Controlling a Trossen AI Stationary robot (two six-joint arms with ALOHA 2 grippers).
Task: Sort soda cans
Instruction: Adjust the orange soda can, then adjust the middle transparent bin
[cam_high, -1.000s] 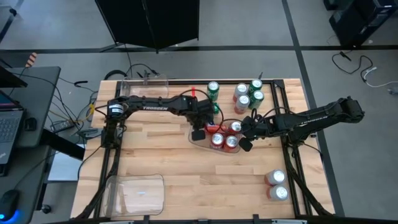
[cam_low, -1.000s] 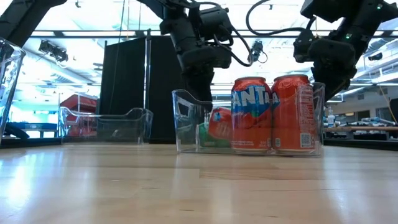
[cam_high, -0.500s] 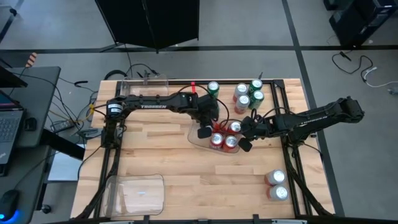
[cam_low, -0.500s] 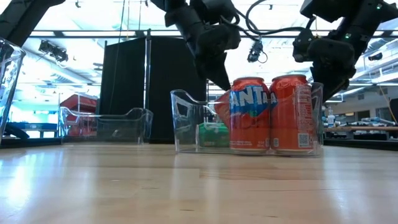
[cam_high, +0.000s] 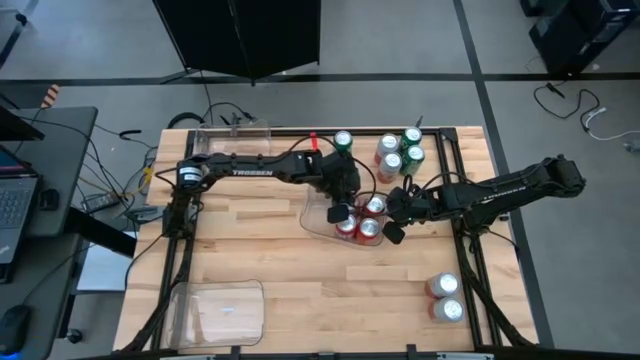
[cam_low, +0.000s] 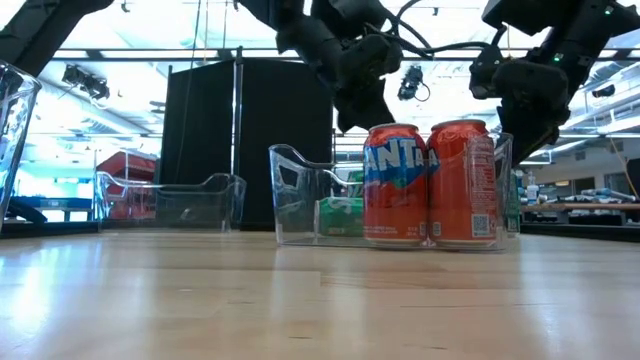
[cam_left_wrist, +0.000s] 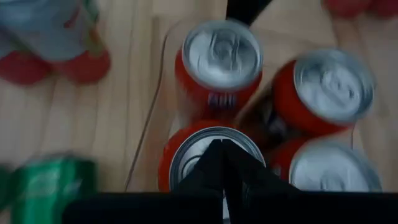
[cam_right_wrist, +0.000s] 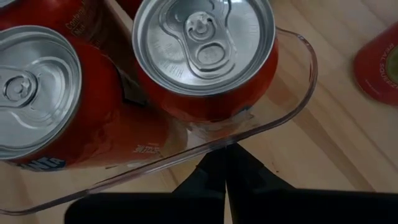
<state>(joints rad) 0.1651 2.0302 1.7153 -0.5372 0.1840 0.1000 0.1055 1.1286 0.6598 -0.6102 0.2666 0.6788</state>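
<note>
On wooden table (cam_high: 270, 270), upright silver-topped red soda cans (cam_high: 360, 220) in clear tray (cam_high: 312, 222)

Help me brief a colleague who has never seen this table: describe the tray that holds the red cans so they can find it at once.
Start at the wooden table and look to its middle, where both grippers meet. The clear plastic tray there has four red soda cans standing upright inside it. The other two clear trays, at the table's far-left and near-left corners, hold no cans.
</note>
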